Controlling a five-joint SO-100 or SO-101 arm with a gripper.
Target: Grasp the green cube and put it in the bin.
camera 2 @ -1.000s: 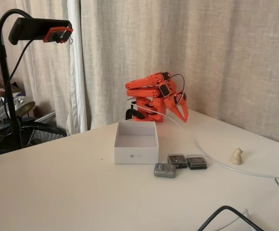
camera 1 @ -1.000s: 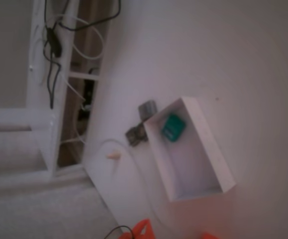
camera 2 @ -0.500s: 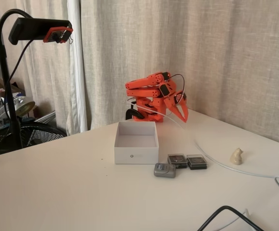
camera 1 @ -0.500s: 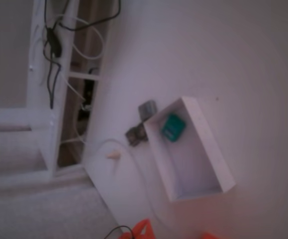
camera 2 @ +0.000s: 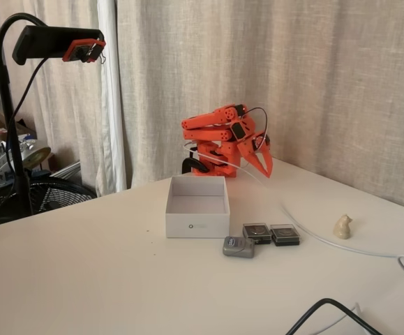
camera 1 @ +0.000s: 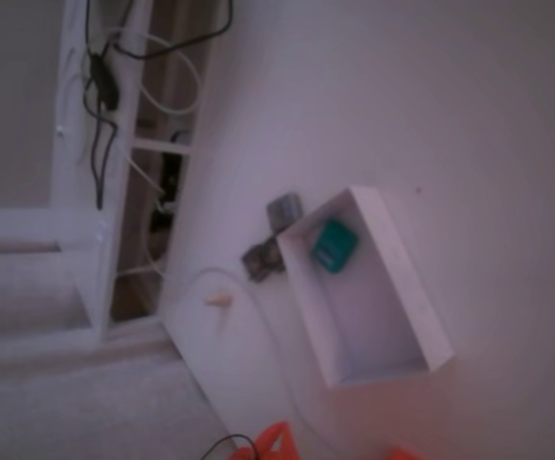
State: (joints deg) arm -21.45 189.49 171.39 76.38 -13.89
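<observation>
Green cube [camera 1: 334, 244] seen inside bin [camera 1: 406, 278]; task judged done. Gripper [camera 2: 260, 164] empty, fully shut, folded near table's far edge. Nothing more needed.

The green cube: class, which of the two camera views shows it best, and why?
The fixed view looking down shows it best: the green cube lies in plain sight inside the bin. In the other fixed view, from table level, the bin's walls hide it completely.
</observation>
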